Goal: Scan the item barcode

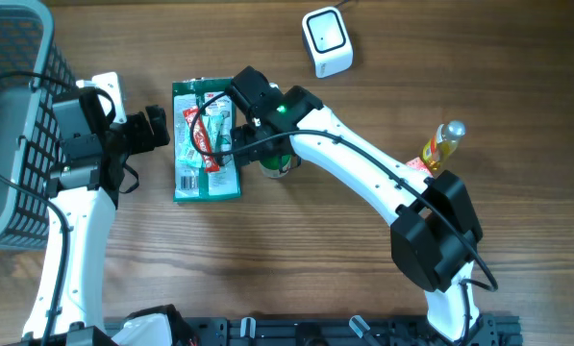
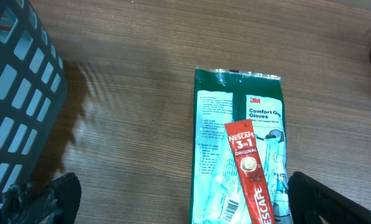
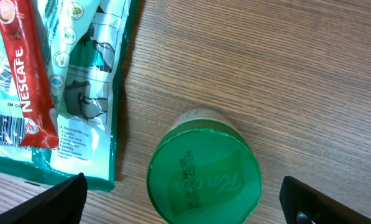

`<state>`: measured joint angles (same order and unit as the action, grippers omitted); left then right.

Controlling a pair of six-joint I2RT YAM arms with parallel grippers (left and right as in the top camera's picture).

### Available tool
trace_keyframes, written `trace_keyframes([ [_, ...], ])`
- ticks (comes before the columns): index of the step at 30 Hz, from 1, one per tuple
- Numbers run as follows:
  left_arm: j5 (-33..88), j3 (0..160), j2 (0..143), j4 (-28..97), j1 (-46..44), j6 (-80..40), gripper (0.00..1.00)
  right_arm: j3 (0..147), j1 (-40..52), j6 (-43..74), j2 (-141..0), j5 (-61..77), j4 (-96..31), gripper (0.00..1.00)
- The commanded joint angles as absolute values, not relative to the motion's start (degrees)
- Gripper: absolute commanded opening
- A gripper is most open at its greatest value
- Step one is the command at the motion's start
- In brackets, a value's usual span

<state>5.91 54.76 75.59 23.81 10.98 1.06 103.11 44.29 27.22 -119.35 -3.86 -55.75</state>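
Note:
A green-lidded can stands upright on the table between the spread fingers of my right gripper. That gripper is open, with a gap on each side of the can. In the overhead view the can peeks out under the right gripper. Left of it lies a green gloves packet with a red Nescafe sachet on top. My left gripper hovers open at the packet's left edge. From the left wrist the packet and sachet show, with nothing in the gripper. The white scanner sits at the back.
A grey mesh basket fills the far left, close behind the left arm; its wall shows in the left wrist view. A yellow oil bottle stands at the right beside the right arm.

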Motion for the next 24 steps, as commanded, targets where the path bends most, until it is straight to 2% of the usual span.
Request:
trace_keyframes([
  [1,6.15,55.2,75.77,23.68,11.25,1.5,1.0,100.71,43.9,28.49,-120.77,-4.62,-54.43,0.95],
  [3,6.15,55.2,75.77,23.68,11.25,1.5,1.0,99.04,43.9,28.47,-120.77,-5.19,-52.9,0.9],
  [10,6.15,55.2,75.77,23.68,11.25,1.5,1.0,91.7,43.88,28.47,-120.79,-7.14,-46.33,0.89],
  [11,6.15,55.2,75.77,23.68,11.25,1.5,1.0,91.15,43.79,28.64,-120.79,-9.23,-46.68,0.76],
  [12,6.15,55.2,75.77,23.68,11.25,1.5,1.0,91.22,43.79,30.72,-120.46,-11.18,-47.94,0.73],
  [24,6.15,55.2,75.77,23.68,11.25,1.5,1.0,90.63,41.12,31.48,-115.28,-6.24,-52.66,0.74],
])
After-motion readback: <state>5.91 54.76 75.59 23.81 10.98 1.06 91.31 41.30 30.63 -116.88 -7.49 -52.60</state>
